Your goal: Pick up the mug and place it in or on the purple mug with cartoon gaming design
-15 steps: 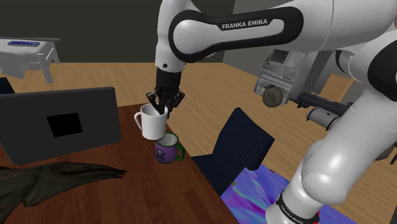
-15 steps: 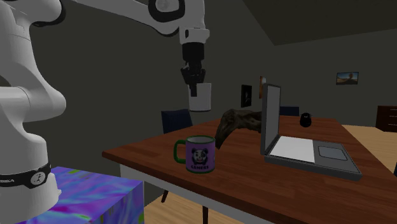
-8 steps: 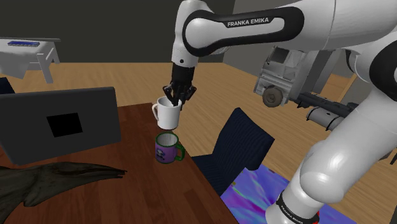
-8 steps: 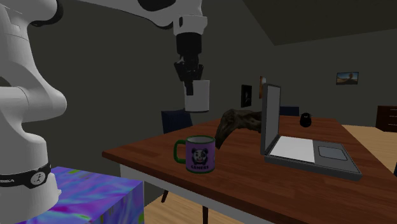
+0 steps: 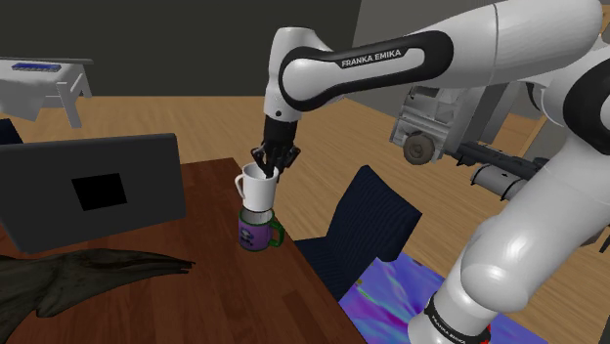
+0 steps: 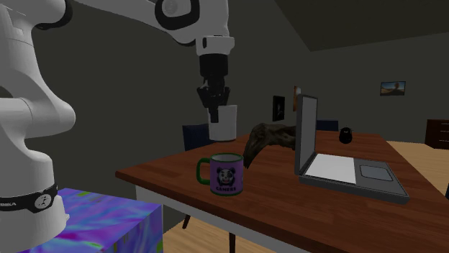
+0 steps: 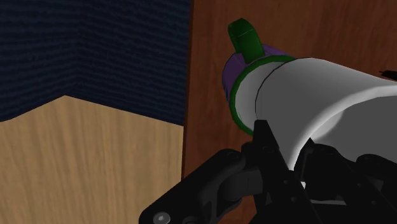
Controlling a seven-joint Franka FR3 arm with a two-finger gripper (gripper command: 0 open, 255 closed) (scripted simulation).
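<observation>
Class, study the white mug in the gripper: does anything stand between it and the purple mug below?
Nothing visible does. The gripper holds the white mug by its rim above the purple mug, with open air between them in the second exterior view. The laptop stands off to the side.

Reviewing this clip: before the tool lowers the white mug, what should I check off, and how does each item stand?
1. Tool clasped on white mug rim: ok.
2. White mug upright: ok.
3. White mug over purple mug: ok, roughly lined up.
4. Purple mug upright: ok.
5. White mug seated on purple mug: not ok; gap shows in second exterior view.
6. Laptop clear of descent: ok.
</observation>
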